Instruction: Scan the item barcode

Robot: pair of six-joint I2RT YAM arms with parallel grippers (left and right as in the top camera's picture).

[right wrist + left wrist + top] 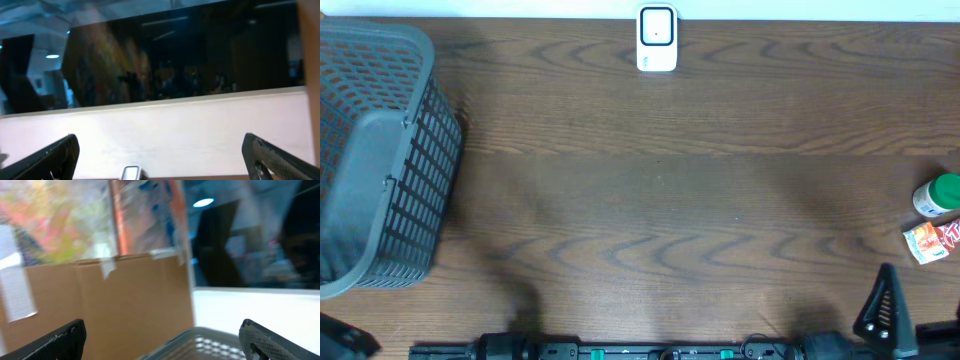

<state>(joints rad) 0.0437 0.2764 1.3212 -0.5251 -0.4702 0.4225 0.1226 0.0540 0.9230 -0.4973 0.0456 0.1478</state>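
Overhead: left hand [162,337] and right hand [160,155] both released, empty, at near edge; bottle [938,195] and snack packet [932,240] sit right-side, presumably for right-hand pickup toward far-edge scanner [657,38].

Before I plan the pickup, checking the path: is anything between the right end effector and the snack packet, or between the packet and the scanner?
Nothing visible does. Only bare table lies between the right end effector and the snack packet, and from there to the scanner. The bottle sits beside the packet, off both lines.
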